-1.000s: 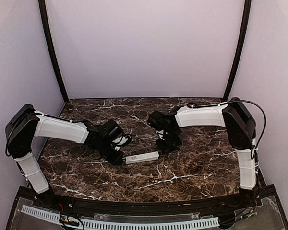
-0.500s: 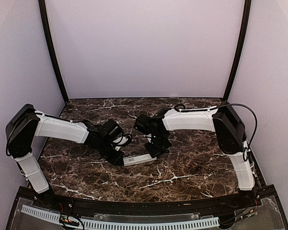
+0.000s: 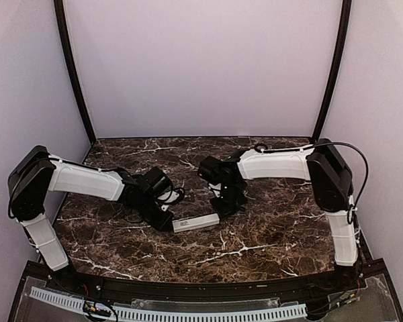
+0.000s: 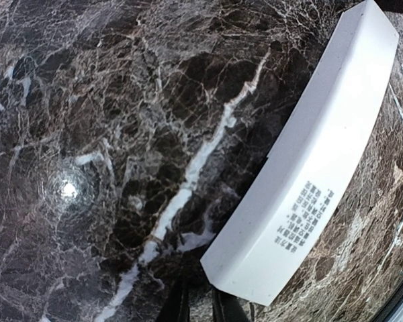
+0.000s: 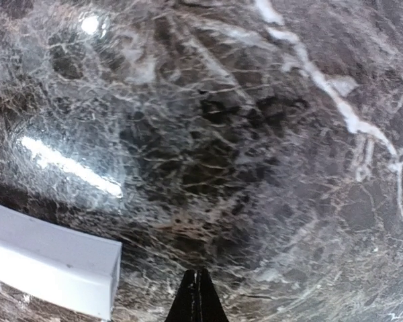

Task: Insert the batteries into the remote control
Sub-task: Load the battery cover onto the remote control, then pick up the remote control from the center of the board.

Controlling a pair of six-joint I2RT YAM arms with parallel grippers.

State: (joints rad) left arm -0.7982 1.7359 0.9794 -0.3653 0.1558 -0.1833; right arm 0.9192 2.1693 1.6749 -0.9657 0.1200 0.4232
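Observation:
The remote control [image 3: 196, 222] is a white bar lying flat on the marble, a small dark print on its upper face. No slot shows. In the left wrist view the remote [image 4: 309, 168] runs up to the right. My left gripper [image 3: 162, 221] is at its left end, its fingers [image 4: 181, 307] almost together with nothing between them. My right gripper [image 3: 226, 206] is shut and empty, just off the remote's right end [image 5: 54, 265]; its fingers [image 5: 198, 302] are pressed together. No batteries are in view.
The dark marble table [image 3: 269, 228] has purple walls on three sides. Black posts [image 3: 72, 74] stand at the back corners. A black cable loops by the left wrist [image 3: 174, 196]. A perforated white strip [image 3: 188, 313] runs along the near edge.
My right gripper swung left to the remote's right end, then drew back a little to the right. The remote shifted slightly left. The left arm stayed put.

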